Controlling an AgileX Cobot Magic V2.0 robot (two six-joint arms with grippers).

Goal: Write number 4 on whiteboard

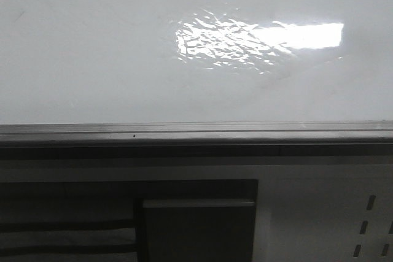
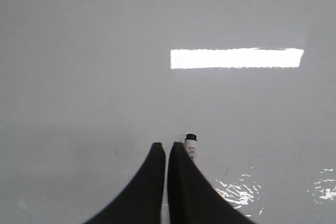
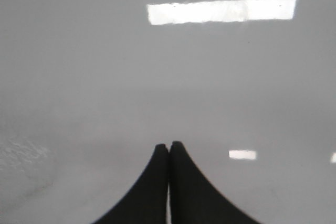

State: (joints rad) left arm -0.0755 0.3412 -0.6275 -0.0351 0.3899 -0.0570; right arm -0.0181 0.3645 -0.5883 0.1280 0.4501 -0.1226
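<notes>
The whiteboard point(image 1: 92, 59) filled the whole upper half of the front view, glossy and white, with a bright rippled reflection point(image 1: 245, 41) sitting right of centre near the top of the frame. Along the middle of that picture ran its grey metal edge rail point(image 1: 196, 132), left to right. Below the rail, at the lower right, there was a white perforated panel point(image 1: 368, 213), and at lower centre a dark boxy shape point(image 1: 196, 225) that could not be made out.

No drawn stroke of a 4 showed on the board in any view.

In the left wrist view, the left gripper point(image 2: 166, 148) rose from the bottom centre, black fingers pinched almost together, and a marker point(image 2: 191, 145) with a black tip and a white printed barrel stuck out just beside the right-hand finger, held against it. Its tip sat close over the board; contact could not be judged.

In the right wrist view, the right gripper point(image 3: 168, 146) stood at bottom centre, fingers pressed tight with nothing between them, over the plain board surface.
</notes>
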